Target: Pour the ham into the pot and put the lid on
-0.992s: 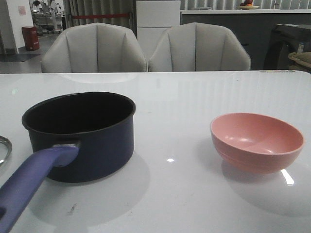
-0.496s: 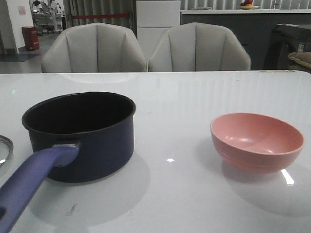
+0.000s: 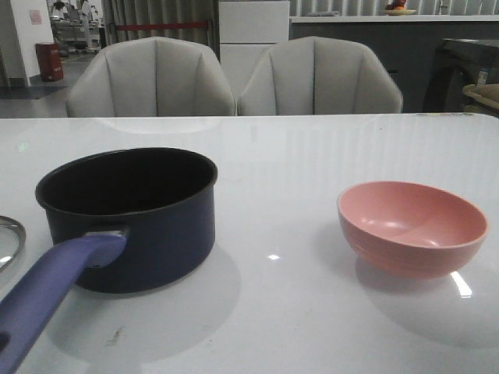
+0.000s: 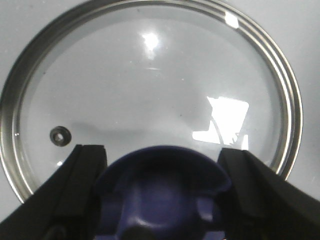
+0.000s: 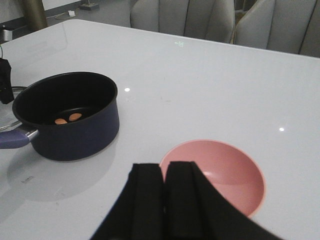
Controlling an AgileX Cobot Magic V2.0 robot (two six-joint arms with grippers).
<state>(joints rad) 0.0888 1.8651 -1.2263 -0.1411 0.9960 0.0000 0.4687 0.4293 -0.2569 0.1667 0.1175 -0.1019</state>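
Two small orange-pink pieces of ham lie on the black floor of the pot, close together and toward the handle side (only the right wrist view looks deep enough to show them). The pot stands upright on the white tabletop, left of centre, its long purple-blue handle reaching toward the near left corner. The pot is uncovered: the lid lies flat on the tabletop just beyond the pot's left side, with only a sliver of its metal rim showing at the edge of the front view. The left claw sits over the lid with its black fingers closed on the purple-blue knob. The right claw hangs above the empty pink bowl, fingers nearly closed and holding nothing. The bowl sits upright, well apart from the pot. Two pale chairs stand behind the tabletop.
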